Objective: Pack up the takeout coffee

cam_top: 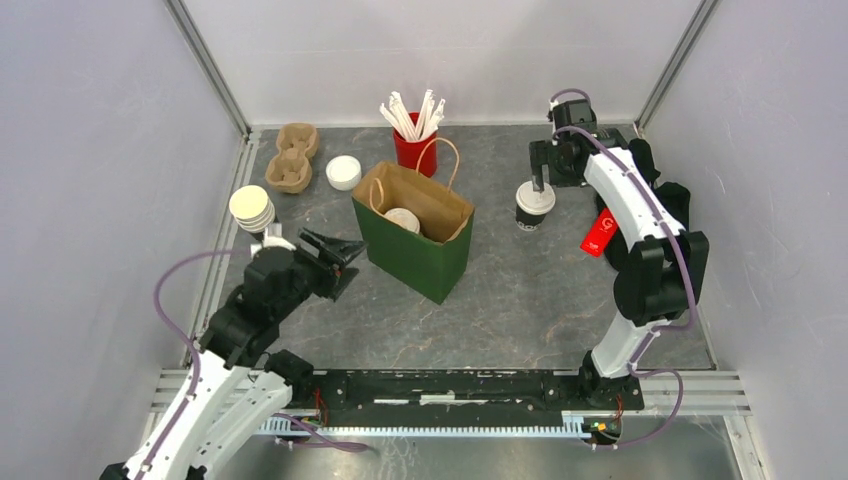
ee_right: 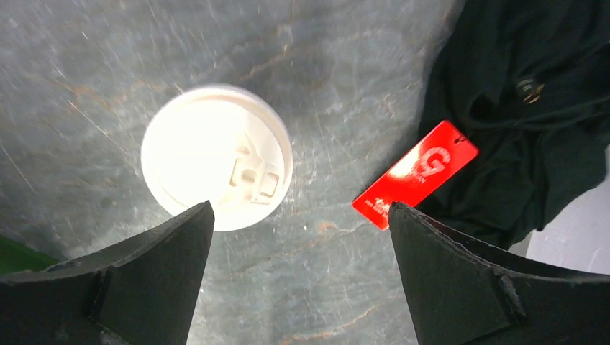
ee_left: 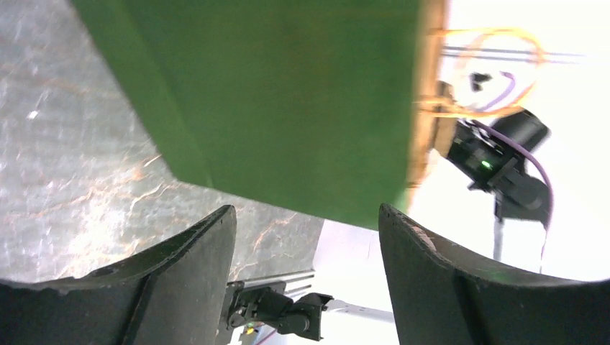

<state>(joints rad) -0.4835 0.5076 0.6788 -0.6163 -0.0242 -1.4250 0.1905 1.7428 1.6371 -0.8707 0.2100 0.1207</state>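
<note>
The right gripper (ee_right: 298, 215), jaws wide, hangs over a lidded coffee cup (ee_right: 216, 165) near the bench's far-right corner; it should centre over the lid before descending. A second cup (cam_top: 403, 218) sits in the green bag (cam_top: 415, 255), mid-bench, with the left gripper (ee_left: 306, 215) open-jawed alongside.

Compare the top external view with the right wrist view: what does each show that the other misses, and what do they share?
Only the top external view shows the second lidded cup inside the green bag, the red straw holder, the lidless cup stack, the loose lids and the open left hand. Only the right wrist view shows the lid's sip tab. Both show the lidded cup standing outside the bag, the red tag, the black cloth beside it and the open right hand above that cup.
</note>
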